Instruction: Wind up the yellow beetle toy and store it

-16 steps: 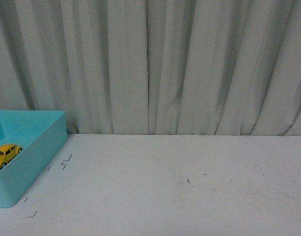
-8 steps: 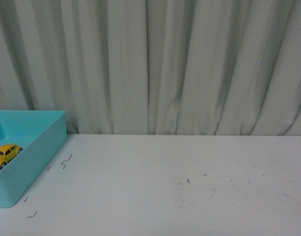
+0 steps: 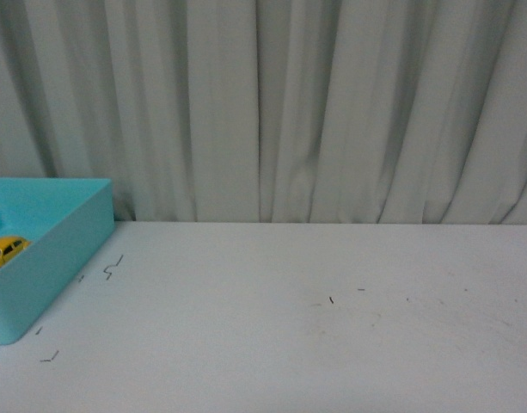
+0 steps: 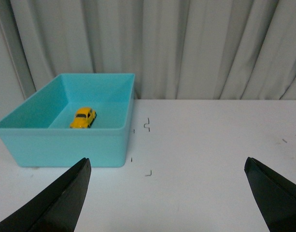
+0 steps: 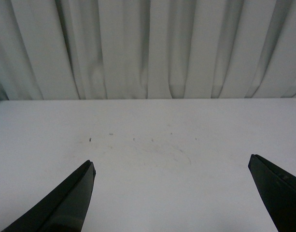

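Since a second ago the front view has tilted a little: the desk's [image 3: 289, 327] far edge sits higher in frame, and the turquoise bin [image 3: 48, 275] and yellow beetle toy [image 3: 5, 252] have slid up and toward the left edge, the car now partly cut off. Neither arm shows in that view. Left gripper [image 4: 167, 200] has its jaws spread wide apart, nothing between them; bare white desk [image 4: 205, 159] lies in the gap. Beyond the left jaw and well apart from it stands the turquoise bin [image 4: 80, 147], and the yellow beetle toy [image 4: 83, 118] rests on its wheels on the bin's floor, upright, near the middle. Small dark marks [image 4: 147, 126] lie on the desk just beside the bin, ahead of the jaws. Right gripper [image 5: 172, 198] also has jaws wide apart and empty, over scuffed white desk [image 5: 152, 145]. Pale pleated curtain [image 5: 148, 48] hangs behind the desk.
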